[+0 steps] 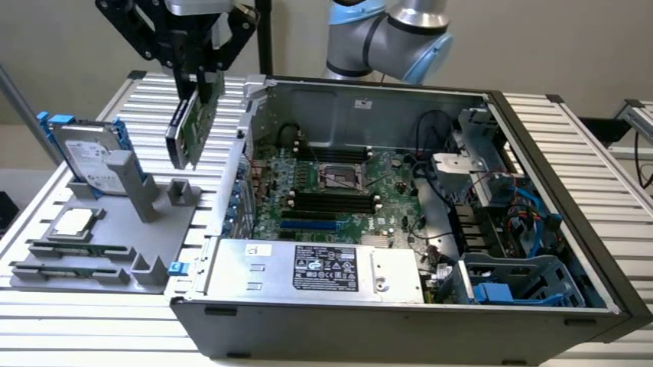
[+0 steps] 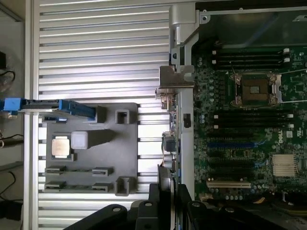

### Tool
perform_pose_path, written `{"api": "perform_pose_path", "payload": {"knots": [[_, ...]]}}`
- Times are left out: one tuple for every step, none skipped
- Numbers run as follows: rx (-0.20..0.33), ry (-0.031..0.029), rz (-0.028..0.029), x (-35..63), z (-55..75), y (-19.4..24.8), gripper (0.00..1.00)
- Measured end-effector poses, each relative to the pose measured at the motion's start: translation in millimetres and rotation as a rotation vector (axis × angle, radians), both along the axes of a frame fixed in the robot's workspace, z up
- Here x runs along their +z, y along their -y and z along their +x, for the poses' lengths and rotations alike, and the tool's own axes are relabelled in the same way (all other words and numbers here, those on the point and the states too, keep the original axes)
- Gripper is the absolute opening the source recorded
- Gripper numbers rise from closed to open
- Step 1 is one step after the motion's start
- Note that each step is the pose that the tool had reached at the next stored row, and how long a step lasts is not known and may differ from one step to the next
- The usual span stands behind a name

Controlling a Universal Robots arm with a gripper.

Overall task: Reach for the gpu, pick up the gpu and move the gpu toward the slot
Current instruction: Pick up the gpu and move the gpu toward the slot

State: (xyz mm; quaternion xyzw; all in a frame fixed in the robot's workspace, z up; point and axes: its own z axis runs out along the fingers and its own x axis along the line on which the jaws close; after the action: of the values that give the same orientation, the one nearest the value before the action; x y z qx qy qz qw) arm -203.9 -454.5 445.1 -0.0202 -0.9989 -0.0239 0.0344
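Observation:
The gpu point(image 1: 196, 122), a thin green card, hangs upright and slightly tilted in the air above the grey fixture point(image 1: 122, 245), just outside the open computer case point(image 1: 408, 321) on the exterior view's left. My gripper point(image 1: 199, 76) is shut on the card's upper edge. In the wrist view the gpu point(image 2: 171, 143) appears edge-on, its silver bracket point(image 2: 175, 79) at the far end, and the gripper point(image 2: 168, 203) clamps it from both sides. The expansion slots point(image 1: 306, 225) lie on the motherboard inside the case, near its left wall, and show as blue and white slots point(image 2: 230, 143) beside the card.
A silver hard drive with blue rails point(image 1: 87, 157) stands in the fixture, with a square silver chip point(image 1: 73, 223) and memory sticks point(image 1: 76, 250) in front of it. The case's left wall point(image 1: 245, 153) rises between the card and the motherboard. A power supply point(image 1: 316, 267) sits at the case front.

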Motion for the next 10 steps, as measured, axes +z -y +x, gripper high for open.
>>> {"api": "perform_pose_path", "payload": {"knots": [[0.0,-0.0008,0.0007,0.0,4.5,0.0,0.26],[0.0,-0.0017,0.0013,0.0,9.0,0.0,0.26],[0.0,-0.0026,0.0017,0.0,13.6,0.0,0.26],[0.0,-0.0034,0.0021,0.0,18.1,0.0,0.26],[0.0,-0.0041,0.0024,-0.1,22.6,0.0,0.26],[0.0,-0.0049,0.0024,0.0,27.1,0.0,0.26],[0.0,-0.0057,0.0025,0.0,31.7,0.0,0.26],[0.0,-0.0064,0.0026,0.0,36.2,0.0,0.26],[0.0,-0.0073,0.0025,0.0,40.7,0.0,0.26],[0.0,-0.0082,0.0025,0.0,45.6,0.0,0.26]]}}
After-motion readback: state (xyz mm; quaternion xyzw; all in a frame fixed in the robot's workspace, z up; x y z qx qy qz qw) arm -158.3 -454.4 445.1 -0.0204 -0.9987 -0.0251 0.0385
